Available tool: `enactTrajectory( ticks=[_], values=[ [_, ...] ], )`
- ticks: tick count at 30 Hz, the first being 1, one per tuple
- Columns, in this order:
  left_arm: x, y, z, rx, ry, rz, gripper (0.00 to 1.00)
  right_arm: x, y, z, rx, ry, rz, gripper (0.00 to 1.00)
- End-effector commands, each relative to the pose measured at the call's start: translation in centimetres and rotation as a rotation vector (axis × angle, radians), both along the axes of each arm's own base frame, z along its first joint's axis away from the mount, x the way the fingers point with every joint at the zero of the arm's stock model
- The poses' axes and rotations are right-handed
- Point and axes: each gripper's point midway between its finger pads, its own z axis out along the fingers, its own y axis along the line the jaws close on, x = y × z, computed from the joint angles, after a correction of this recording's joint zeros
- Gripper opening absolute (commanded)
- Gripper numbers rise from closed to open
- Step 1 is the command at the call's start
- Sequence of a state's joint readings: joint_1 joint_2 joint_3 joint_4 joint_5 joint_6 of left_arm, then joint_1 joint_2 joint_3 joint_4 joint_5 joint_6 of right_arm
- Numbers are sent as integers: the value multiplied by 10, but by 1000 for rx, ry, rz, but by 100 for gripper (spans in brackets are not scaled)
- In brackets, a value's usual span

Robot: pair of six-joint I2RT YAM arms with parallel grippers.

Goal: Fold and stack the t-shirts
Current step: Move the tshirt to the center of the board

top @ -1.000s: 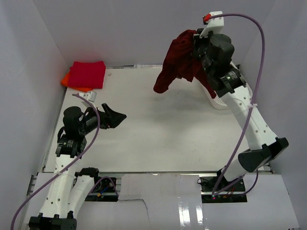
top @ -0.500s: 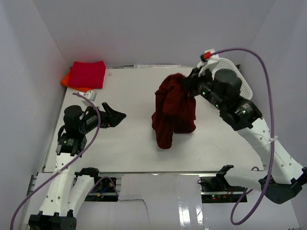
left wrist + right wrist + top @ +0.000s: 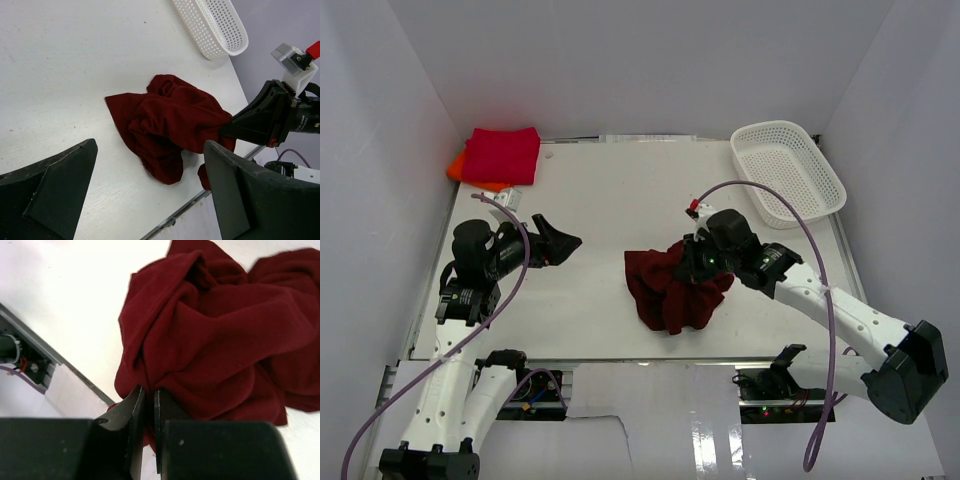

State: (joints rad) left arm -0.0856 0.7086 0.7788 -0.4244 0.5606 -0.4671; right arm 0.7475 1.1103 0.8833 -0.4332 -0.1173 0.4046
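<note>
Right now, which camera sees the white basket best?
The top external view: the whole white basket shows, and it is empty. The left wrist view catches only part of the basket, cut off by the picture's top edge. The right wrist view misses it.

The white table (image 3: 600, 200) carries a dark maroon t-shirt (image 3: 670, 290), crumpled in a heap toward the near edge, right of centre. A white plastic mesh basket (image 3: 788, 170) sits in the far right corner. In the far left corner lies an orange t-shirt (image 3: 457, 167), with a folded crimson-red t-shirt (image 3: 502, 155) stacked on it, covering most of it.
</note>
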Motion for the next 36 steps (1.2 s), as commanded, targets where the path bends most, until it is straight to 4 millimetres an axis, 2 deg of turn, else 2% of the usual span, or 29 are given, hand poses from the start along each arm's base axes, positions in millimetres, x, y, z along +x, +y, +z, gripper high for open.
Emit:
enactTrajectory(
  ticks=[1,7,9,10,11,13,14,15,16,17,19,21,25,27,29,30,34,36],
  values=[
    [1,0,16,9,-42,-8,98,13,38,31,132,-53,90,8],
    [5,0,18,13,-36,-4,98,18,92,54,200,-38,268,8],
    [4,0,18,12,-35,-5,98,21,101,58,216,-36,289,27],
    [5,0,19,11,-36,-6,98,24,104,66,228,-58,294,40],
    [4,0,18,14,-37,-6,98,27,104,70,228,-79,286,49],
    [4,0,19,15,-42,-8,98,33,99,83,237,-136,254,71],
    [3,0,20,20,-48,-8,98,37,94,87,229,-167,230,90],
    [3,0,19,22,-46,-9,98,39,89,95,228,-197,212,98],
    [3,0,19,24,-48,-10,98,46,82,96,208,-217,180,95],
    [3,0,19,24,-47,-16,98,55,66,88,133,-224,110,92],
    [3,-2,18,26,-46,-30,98,66,44,77,36,-210,32,92],
    [2,-5,16,22,-36,-57,98,70,13,55,-120,-170,-68,92],
    [3,-10,6,15,3,-94,98,51,-8,24,-166,-82,-105,95],
    [3,-14,-7,4,40,-122,98,39,-18,6,-169,-25,-131,97],
    [3,-18,-15,-14,72,-147,93,31,-25,-6,-156,27,-133,98],
    [2,-20,-21,-21,96,-157,92,22,-30,-20,-153,71,-124,99],
    [9,-27,-42,-20,186,-162,86,21,-57,-46,-145,158,-181,100],
    [9,-36,-46,-19,207,-176,85,22,-61,-50,-130,172,-183,100]
  ],
)
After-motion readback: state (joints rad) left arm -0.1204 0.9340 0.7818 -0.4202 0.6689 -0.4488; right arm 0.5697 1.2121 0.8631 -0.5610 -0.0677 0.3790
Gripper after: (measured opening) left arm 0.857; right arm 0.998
